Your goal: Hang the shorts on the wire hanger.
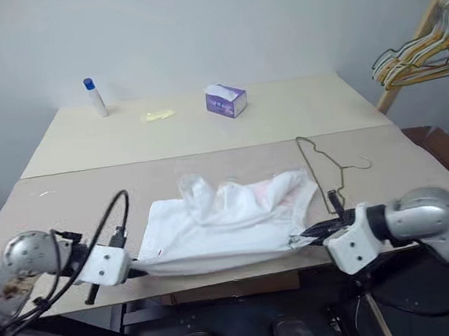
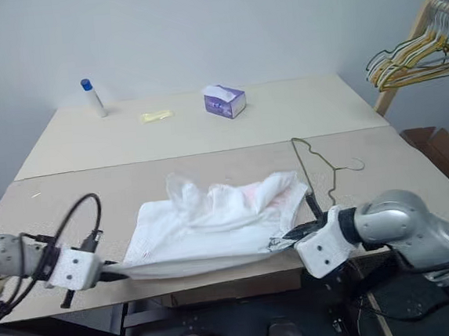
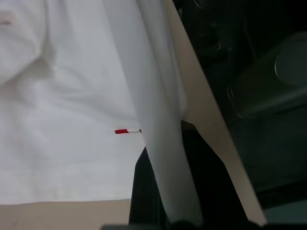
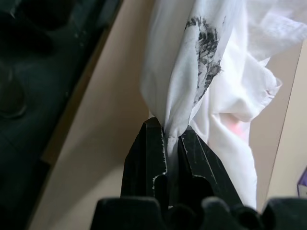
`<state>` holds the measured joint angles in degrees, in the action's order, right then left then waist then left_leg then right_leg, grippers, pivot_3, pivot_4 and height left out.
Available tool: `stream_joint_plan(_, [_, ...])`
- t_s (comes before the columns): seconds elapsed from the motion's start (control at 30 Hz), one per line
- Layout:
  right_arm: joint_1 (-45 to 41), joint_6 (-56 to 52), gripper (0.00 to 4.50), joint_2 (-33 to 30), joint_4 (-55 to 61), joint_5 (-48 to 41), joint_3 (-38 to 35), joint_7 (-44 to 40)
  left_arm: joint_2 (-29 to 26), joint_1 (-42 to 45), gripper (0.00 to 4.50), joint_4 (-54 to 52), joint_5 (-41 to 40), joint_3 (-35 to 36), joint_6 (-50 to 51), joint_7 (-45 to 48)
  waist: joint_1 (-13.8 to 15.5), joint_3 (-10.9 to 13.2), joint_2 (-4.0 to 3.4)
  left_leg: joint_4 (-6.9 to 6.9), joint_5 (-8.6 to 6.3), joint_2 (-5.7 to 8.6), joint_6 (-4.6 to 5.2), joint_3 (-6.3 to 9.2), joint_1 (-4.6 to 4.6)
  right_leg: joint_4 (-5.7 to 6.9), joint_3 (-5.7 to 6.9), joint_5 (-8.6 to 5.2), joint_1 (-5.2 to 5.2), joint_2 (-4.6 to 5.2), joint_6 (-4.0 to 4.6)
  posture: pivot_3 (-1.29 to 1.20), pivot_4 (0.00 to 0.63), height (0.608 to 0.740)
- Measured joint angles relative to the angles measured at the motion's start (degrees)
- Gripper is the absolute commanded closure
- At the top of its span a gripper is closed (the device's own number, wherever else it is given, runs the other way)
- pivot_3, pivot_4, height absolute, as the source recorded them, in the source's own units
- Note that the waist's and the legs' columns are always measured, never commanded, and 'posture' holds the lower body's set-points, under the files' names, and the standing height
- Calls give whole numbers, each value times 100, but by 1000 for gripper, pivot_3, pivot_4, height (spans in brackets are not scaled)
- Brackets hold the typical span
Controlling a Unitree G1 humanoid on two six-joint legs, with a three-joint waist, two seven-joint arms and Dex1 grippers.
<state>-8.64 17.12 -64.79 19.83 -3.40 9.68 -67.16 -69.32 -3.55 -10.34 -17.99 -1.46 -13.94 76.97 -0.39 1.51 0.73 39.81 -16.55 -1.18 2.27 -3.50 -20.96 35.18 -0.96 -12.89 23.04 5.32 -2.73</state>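
Observation:
The white shorts [image 1: 221, 223] lie crumpled near the table's front edge, stretched between my two grippers. My left gripper [image 1: 136, 268] is shut on the shorts' left corner, and the cloth runs between its black fingers [image 3: 144, 191]. A tiny red mark [image 3: 122, 131] sits near the hem. My right gripper [image 1: 307, 236] is shut on the shorts' right corner, where the fabric [image 4: 211, 72] bunches between its fingertips [image 4: 149, 158]. The thin wire hanger [image 1: 320, 167] lies flat on the table just past the shorts' right end, hook pointing right.
A purple-and-white tissue box [image 1: 226, 101], a white bottle with a blue cap [image 1: 96, 97] and a small yellow item [image 1: 157, 116] sit on the far half of the table. A wooden rack with several hangers [image 1: 420, 43] stands at the far right.

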Motion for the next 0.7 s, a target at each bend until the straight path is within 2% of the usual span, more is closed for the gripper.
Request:
stream_joint_plan(0.07, [-225, -179, 4500, 1, -110, -195, 16, -247, 41, 12, 4438, -170, -232, 67, 393, -16, 25, 5, -2, 0, 0, -4, -1, -6, 37, 0, -1, -10, -14, -1, 0, 37, 0, 740])
stream_joint_plan(0.17, [-1113, -776, 4500, 313, -563, -250, 96, -383, 563, 573, 4438, -99, -378, 117, 964, -373, 45, 25, -14, -2, 0, -3, -1, -10, 74, 1, -4, -10, -59, -7, -1, 53, 0, 740])
stream_joint_plan(0.23, [-1832, -950, 4500, 703, -1130, -151, 161, -334, 978, 1360, 4438, 150, -360, 125, 1299, -759, 60, 29, -6, -3, 1, 10, -2, -5, 74, 5, 0, 8, -75, -15, -19, 62, 0, 740])
stream_joint_plan(0.3, [-2739, -959, 4500, 1295, -2094, 299, 315, 71, 1518, 2538, 4438, 752, -73, 90, 1558, -1330, 85, 30, 0, -3, 6, 24, -9, -14, 65, 4, 1, 39, -76, -20, 8, 80, 0, 740])
stream_joint_plan(0.37, [-3599, -983, 4500, 1850, -3191, 969, 501, 819, 2032, 3741, 4438, 1598, 285, 14, 1753, -1898, 107, 29, 0, -6, 11, 36, -17, -16, 51, 4, 1, 43, -67, -18, 6, 81, 0, 740])
stream_joint_plan(0.43, [-4611, -1047, 4500, 2384, -4607, 1887, 828, 2027, 2683, 5150, 4438, 2921, 867, -122, 1829, -2778, 121, 30, 1, -5, 27, 43, -44, -11, 21, 12, 6, 48, -41, -15, 6, 87, 0, 740])
stream_joint_plan(0.47, [-5178, -1104, 4500, 2668, -5343, 2313, 977, 2750, 2974, 5911, 4438, 3721, 1221, -208, 1775, -3360, 131, 29, 2, -5, 36, 46, -57, -7, -22, 12, 10, 56, 4, -14, 7, 87, 0, 740])
stream_joint_plan(0.5, [-5579, -1092, 4500, 2864, -5809, 2593, 1041, 3293, 3152, 6444, 4438, 4257, 1493, -262, 1686, -3807, 131, 29, 2, -17, 73, 49, -115, -3, -62, 16, 10, 74, 46, -15, 10, 91, 0, 740])
stream_joint_plan(0.57, [-6342, -864, 4500, 3199, -6852, 2941, 1080, 4617, 3410, 7486, 4438, 5528, 2119, -432, 1275, -4993, 124, 25, 5, -23, 86, 49, -135, -3, -131, 42, 11, 73, 130, -13, 12, 89, 0, 740])
stream_joint_plan(0.63, [-6901, -496, 4500, 3480, -7590, 3106, 1011, 5988, 3527, 8214, 4438, 6510, 2737, -631, 717, -6296, 112, 25, 6, -74, 91, 56, -143, -9, -148, 43, 13, 72, 183, -3, 13, 83, 0, 740])
stream_joint_plan(0.7, [-7292, 5, 4500, 3533, -8045, 3234, 928, 7271, 3552, 8714, 4438, 7052, 3175, -733, 29, -7290, 105, 24, 6, -114, 91, 65, -145, -17, -178, 45, 18, 70, 239, 9, 16, 76, 0, 740])
